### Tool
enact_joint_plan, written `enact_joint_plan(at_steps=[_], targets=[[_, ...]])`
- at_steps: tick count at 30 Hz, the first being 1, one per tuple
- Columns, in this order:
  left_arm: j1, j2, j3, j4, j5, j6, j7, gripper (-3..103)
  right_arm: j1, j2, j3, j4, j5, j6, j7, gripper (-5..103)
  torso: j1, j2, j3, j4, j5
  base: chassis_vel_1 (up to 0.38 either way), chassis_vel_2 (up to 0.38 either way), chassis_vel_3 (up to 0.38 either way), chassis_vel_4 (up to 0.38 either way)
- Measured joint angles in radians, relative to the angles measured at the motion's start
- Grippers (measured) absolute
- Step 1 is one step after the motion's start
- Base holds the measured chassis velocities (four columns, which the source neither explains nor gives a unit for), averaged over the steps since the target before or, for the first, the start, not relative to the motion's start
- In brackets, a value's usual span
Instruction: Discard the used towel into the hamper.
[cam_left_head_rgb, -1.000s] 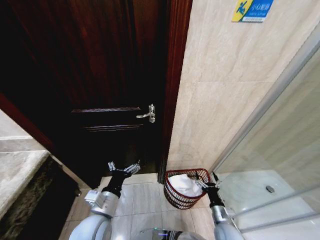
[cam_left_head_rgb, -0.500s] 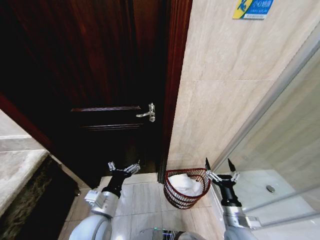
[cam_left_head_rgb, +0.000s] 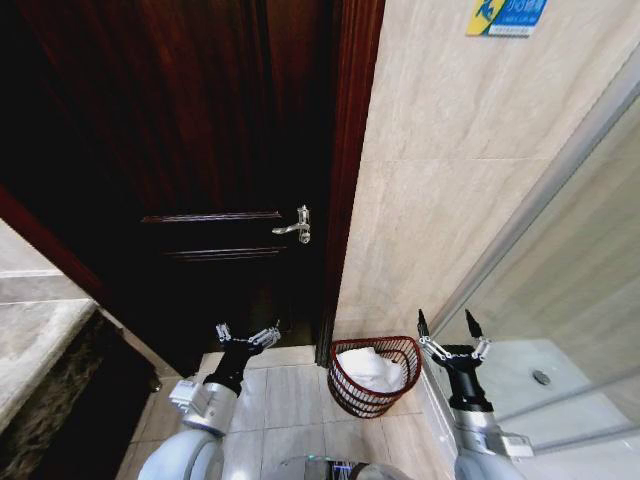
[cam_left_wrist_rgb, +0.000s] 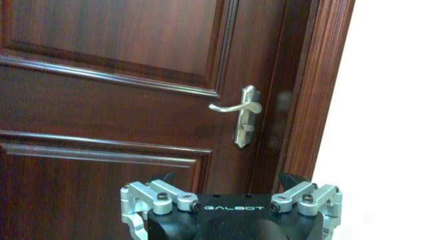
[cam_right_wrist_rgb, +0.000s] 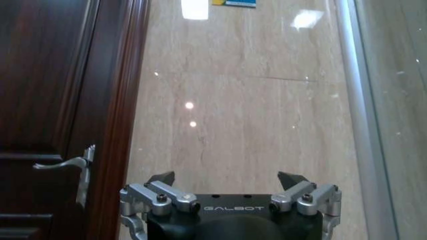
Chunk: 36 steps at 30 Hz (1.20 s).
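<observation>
Towel (cam_left_head_rgb: 368, 368) in hamper (cam_left_head_rgb: 345, 392), beside empty, spread right gripper (cam_left_head_rgb: 451, 331)

We're in a bathroom, by the look of it: glossy beige marble-look wall tiles (cam_left_head_rgb: 450, 200), pale floor tiles (cam_left_head_rgb: 290, 395) underfoot, and a glass shower screen (cam_left_head_rgb: 580, 300) at the right with a white shower tray and its round drain (cam_left_head_rgb: 541, 378) behind it. A dark wooden door (cam_left_head_rgb: 200, 150) with a silver lever handle (cam_left_head_rgb: 295, 228) shuts the room, and a stone counter edge (cam_left_head_rgb: 40, 340) sits at left.
</observation>
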Motion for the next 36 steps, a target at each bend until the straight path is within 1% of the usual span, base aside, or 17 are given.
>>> enact_joint_plan(at_steps=[3, 4, 7, 8, 11, 12, 14, 19, 25, 34, 35, 36], targets=[[0.000, 0.000, 0.000, 0.000, 0.000, 0.000, 0.000, 100, 0.012, -0.002, -0.003, -0.009, -0.002, 0.011, -0.006, 100, 0.010, 0.021, 0.012, 0.0000, 0.0000, 0.000, 0.000, 0.000, 0.000], [0.000, 0.000, 0.000, 0.000, 0.000, 0.000, 0.000, 100, 0.012, -0.002, -0.003, -0.009, -0.002, 0.011, -0.006, 100, 0.010, 0.021, 0.012, 0.0000, 0.0000, 0.000, 0.000, 0.000, 0.000], [0.000, 0.000, 0.000, 0.000, 0.000, 0.000, 0.000, 100, 0.020, -0.002, -0.006, -0.011, -0.002, 0.017, -0.010, 100, 0.021, 0.045, 0.025, 0.0000, 0.0000, 0.000, 0.000, 0.000, 0.000], [0.000, 0.000, 0.000, 0.000, 0.000, 0.000, 0.000, 100, 0.020, -0.002, -0.006, -0.011, -0.002, 0.017, -0.010, 100, 0.021, 0.045, 0.025, 0.0000, 0.0000, 0.000, 0.000, 0.000, 0.000], [0.000, 0.000, 0.000, 0.000, 0.000, 0.000, 0.000, 100, 0.022, -0.002, -0.006, -0.009, 0.003, 0.025, -0.020, 100, 0.033, 0.072, 0.040, 0.0000, -0.0001, 0.000, 0.000, 0.000, 0.000], [0.000, 0.000, 0.000, 0.000, 0.000, 0.000, 0.000, 100, 0.022, -0.002, -0.006, -0.009, 0.003, 0.025, -0.020, 100, 0.033, 0.072, 0.040, 0.0000, -0.0001, 0.000, 0.000, 0.000, 0.000], [0.000, 0.000, 0.000, 0.000, 0.000, 0.000, 0.000, 100, 0.022, 0.000, -0.006, -0.008, 0.004, 0.035, -0.030, 100, 0.039, 0.087, 0.048, 0.0000, -0.0001, 0.000, 0.000, 0.000, 0.000], [0.000, 0.000, 0.000, 0.000, 0.000, 0.000, 0.000, 100, 0.020, 0.005, -0.005, -0.004, 0.003, 0.044, -0.032, 100, 0.045, 0.098, 0.054, 0.0000, 0.0000, 0.000, 0.000, 0.000, 0.000], [0.000, 0.000, 0.000, 0.000, 0.000, 0.000, 0.000, 100, 0.016, 0.004, -0.004, 0.002, 0.007, 0.052, -0.032, 100, 0.046, 0.099, 0.055, 0.0000, 0.0000, 0.016, -0.026, -0.025, 0.019], [0.000, 0.000, 0.000, 0.000, 0.000, 0.000, 0.000, 100, 0.012, 0.006, -0.004, -0.002, 0.009, 0.060, -0.033, 100, 0.044, 0.097, 0.053, 0.0000, 0.0002, 0.159, -0.144, -0.137, 0.144], [0.000, 0.000, 0.000, 0.000, 0.000, 0.000, 0.000, 100, 0.011, 0.008, -0.005, -0.002, 0.009, 0.061, -0.033, 100, 0.044, 0.096, 0.053, 0.0001, -0.0006, 0.231, -0.227, -0.222, 0.200], [0.000, 0.000, 0.000, 0.000, 0.000, 0.000, 0.000, 100, 0.010, 0.009, -0.005, -0.002, 0.009, 0.062, -0.033, 100, 0.043, 0.096, 0.052, 0.0000, 0.0003, 0.232, -0.227, -0.240, 0.219]])
